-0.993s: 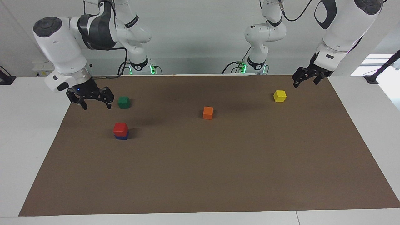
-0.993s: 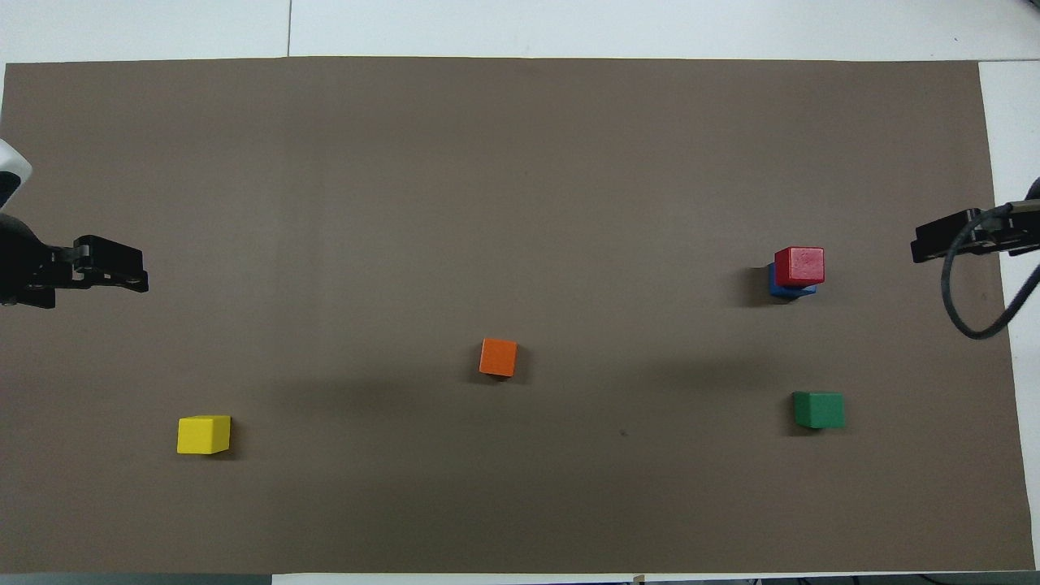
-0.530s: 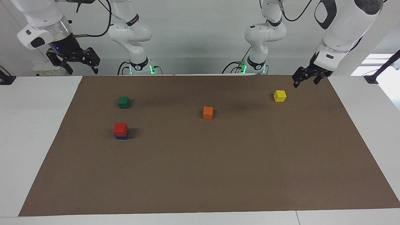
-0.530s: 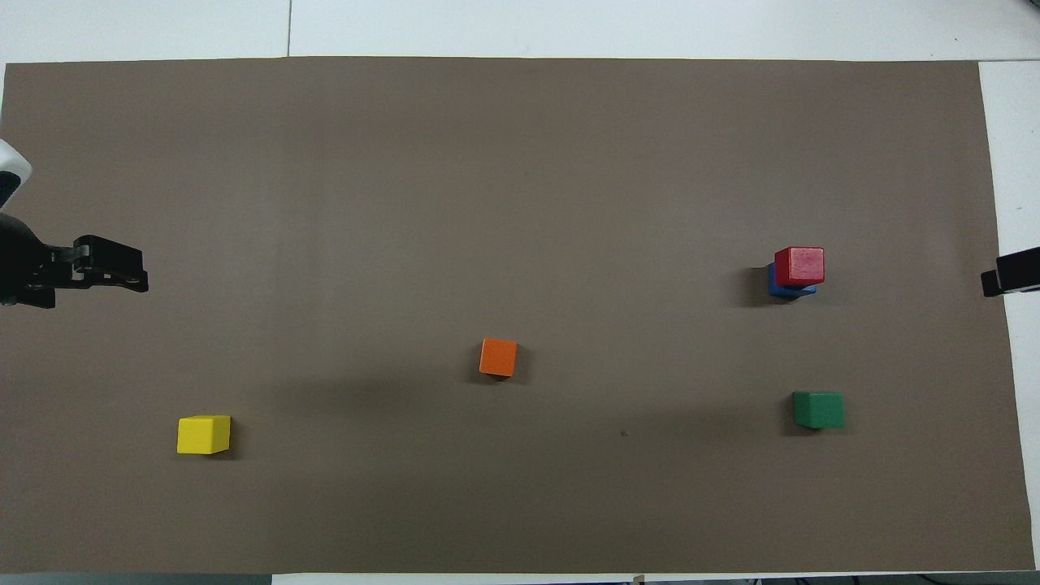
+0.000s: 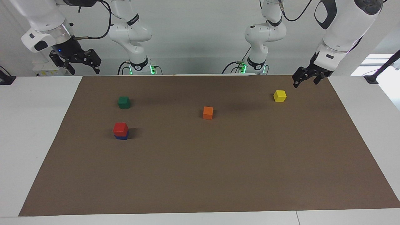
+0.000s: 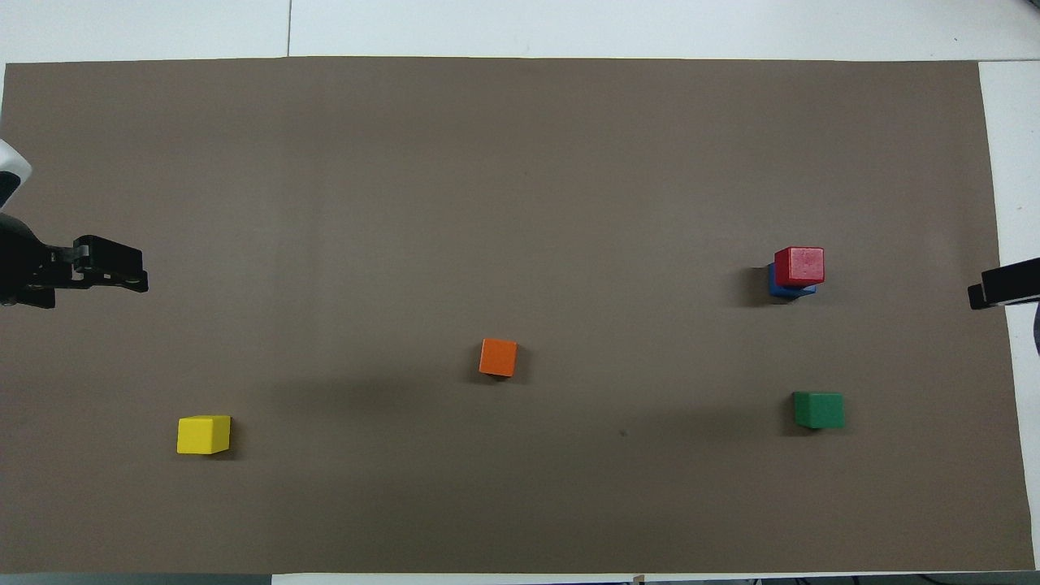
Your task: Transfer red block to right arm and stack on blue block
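The red block [image 5: 120,127] sits on top of the blue block [image 5: 121,137] on the brown mat, toward the right arm's end. The stack also shows in the overhead view, red block [image 6: 799,265] over blue block [image 6: 778,288]. My right gripper [image 5: 85,71], with the blue light in its wrist, is open and empty. It hangs high over the table's edge by the mat's corner, well clear of the stack. Only its tip [image 6: 990,291] shows in the overhead view. My left gripper [image 5: 305,83] is open and empty, waiting high over the table near the yellow cube; it also shows in the overhead view [image 6: 122,277].
A green cube [image 5: 123,102] lies nearer to the robots than the stack. An orange cube [image 5: 207,112] lies mid-mat. A yellow cube [image 5: 279,95] lies toward the left arm's end. The brown mat [image 5: 218,175] covers most of the white table.
My right gripper has risen from beside the green cube and drawn back over the table's edge. The stack and my left arm have not moved.
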Robot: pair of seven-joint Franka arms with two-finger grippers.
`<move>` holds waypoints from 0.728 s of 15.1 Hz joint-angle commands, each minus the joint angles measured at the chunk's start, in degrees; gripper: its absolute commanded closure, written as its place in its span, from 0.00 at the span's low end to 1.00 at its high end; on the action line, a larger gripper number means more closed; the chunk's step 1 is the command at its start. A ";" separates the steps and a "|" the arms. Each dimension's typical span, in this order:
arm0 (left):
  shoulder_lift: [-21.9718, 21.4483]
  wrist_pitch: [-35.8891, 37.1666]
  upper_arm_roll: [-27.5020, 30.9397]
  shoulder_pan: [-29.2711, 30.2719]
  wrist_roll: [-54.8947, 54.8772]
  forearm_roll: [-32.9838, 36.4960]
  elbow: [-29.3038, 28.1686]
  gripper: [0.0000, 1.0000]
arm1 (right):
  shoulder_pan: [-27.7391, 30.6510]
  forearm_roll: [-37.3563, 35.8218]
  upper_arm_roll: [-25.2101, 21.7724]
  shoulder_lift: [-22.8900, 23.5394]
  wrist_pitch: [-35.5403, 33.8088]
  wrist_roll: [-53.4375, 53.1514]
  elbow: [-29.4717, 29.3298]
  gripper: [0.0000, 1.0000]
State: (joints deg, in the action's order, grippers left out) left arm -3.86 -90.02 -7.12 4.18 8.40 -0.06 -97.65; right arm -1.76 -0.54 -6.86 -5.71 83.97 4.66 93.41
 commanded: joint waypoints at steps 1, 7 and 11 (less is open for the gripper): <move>-0.45 0.11 0.09 0.39 -0.32 -0.82 0.09 0.00 | -0.18 -1.22 -0.17 -1.85 3.30 2.20 2.21 0.00; -0.45 0.11 0.09 0.39 -0.23 -0.82 0.09 0.00 | 0.61 -1.22 0.09 -1.76 3.57 2.20 2.12 0.00; -0.45 0.11 0.09 0.39 -0.23 -0.82 0.09 0.00 | 0.70 -1.22 0.09 -1.76 3.48 2.11 2.12 0.00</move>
